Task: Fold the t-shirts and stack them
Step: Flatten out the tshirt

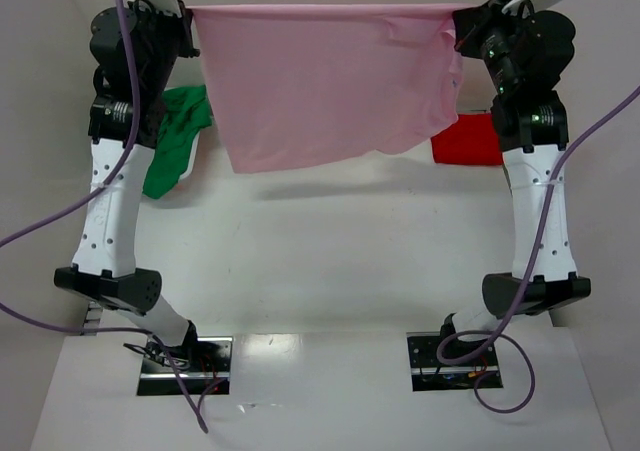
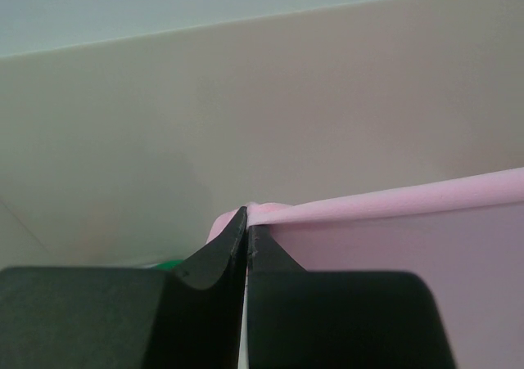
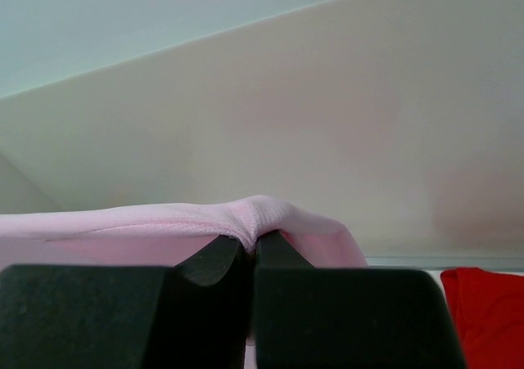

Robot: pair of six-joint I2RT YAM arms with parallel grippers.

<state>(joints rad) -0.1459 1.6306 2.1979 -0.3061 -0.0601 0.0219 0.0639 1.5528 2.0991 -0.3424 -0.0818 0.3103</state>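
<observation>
The light pink t-shirt [image 1: 330, 86] hangs stretched between both grippers above the far part of the table. My left gripper [image 1: 188, 13] is shut on its left top corner; the pinched edge shows in the left wrist view [image 2: 344, 212] at my left gripper [image 2: 246, 222]. My right gripper [image 1: 458, 16] is shut on its right top corner, with cloth bunched over the jaws in the right wrist view [image 3: 262, 215] at my right gripper [image 3: 252, 246]. The green t-shirt [image 1: 178, 136] lies crumpled at the left. The red t-shirt [image 1: 466, 139] lies at the right, also in the right wrist view [image 3: 487, 316]. The orange shirt is out of view.
The white table [image 1: 330, 261] spreads below the hanging shirt. A pale wall [image 2: 246, 115] stands behind the table. Purple cables [image 1: 520, 311] loop near both arm bases [image 1: 185, 363].
</observation>
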